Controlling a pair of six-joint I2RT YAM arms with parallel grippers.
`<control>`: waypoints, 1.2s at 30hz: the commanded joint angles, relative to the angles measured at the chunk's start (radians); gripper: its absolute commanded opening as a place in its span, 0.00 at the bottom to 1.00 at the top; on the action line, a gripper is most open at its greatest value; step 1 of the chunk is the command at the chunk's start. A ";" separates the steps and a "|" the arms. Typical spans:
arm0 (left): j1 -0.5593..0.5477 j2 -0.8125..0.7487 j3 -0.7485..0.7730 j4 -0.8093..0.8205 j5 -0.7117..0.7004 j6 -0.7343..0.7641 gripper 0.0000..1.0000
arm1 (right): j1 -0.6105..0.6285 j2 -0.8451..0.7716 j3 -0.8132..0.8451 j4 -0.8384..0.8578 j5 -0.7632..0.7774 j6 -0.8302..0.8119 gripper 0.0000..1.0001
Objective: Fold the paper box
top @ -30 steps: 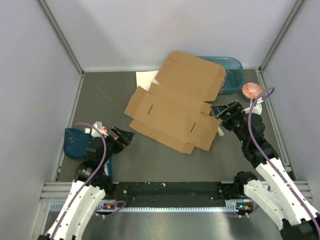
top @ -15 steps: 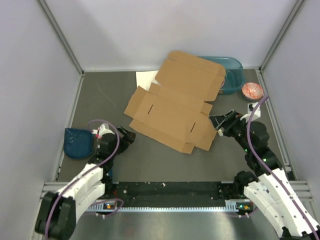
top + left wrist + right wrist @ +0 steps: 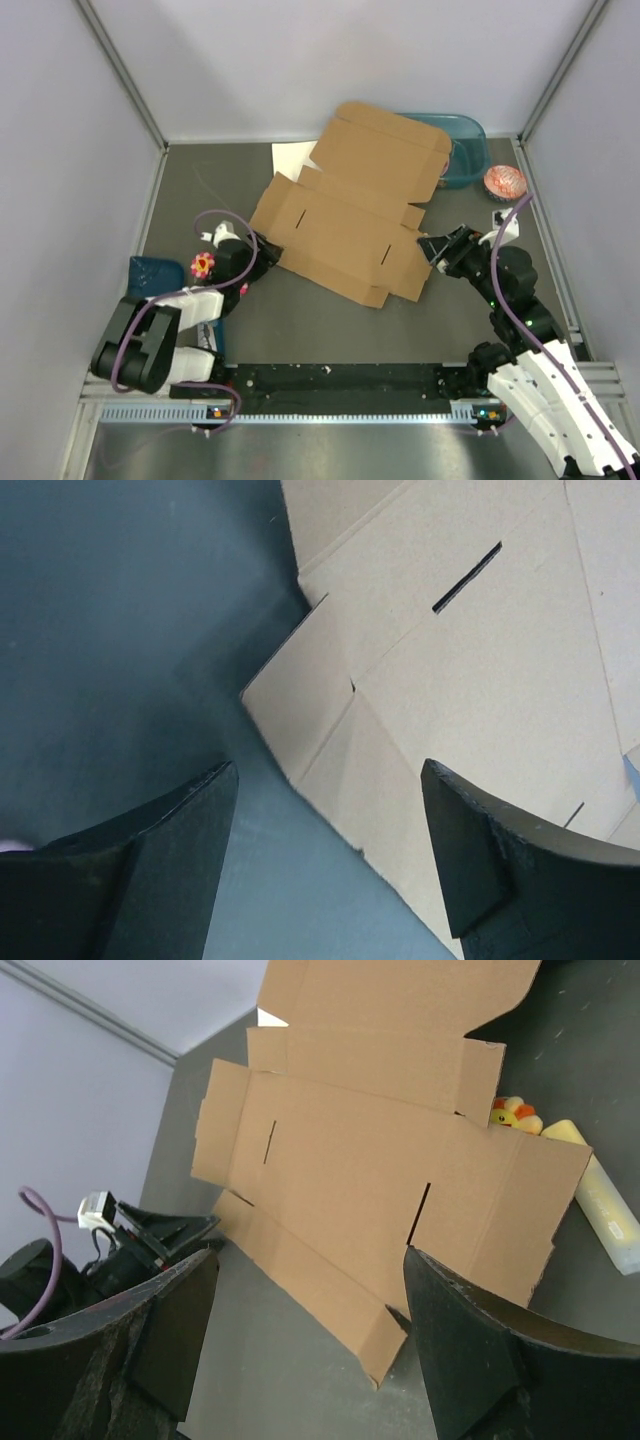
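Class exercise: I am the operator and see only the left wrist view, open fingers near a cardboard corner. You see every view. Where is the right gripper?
Observer: The right gripper is open, beside the paper box's right end.
Operator: Anything near that end?
Observer: A pale yellow tube and a small yellow-orange toy, both partly hidden by the box's edge.
Operator: And behind the box?
Observer: A teal tub, its left part covered by the far flap.
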 commanded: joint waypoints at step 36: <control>0.003 -0.115 0.657 -0.470 0.750 0.524 0.00 | 0.011 0.158 0.565 -0.241 -0.322 -0.151 0.72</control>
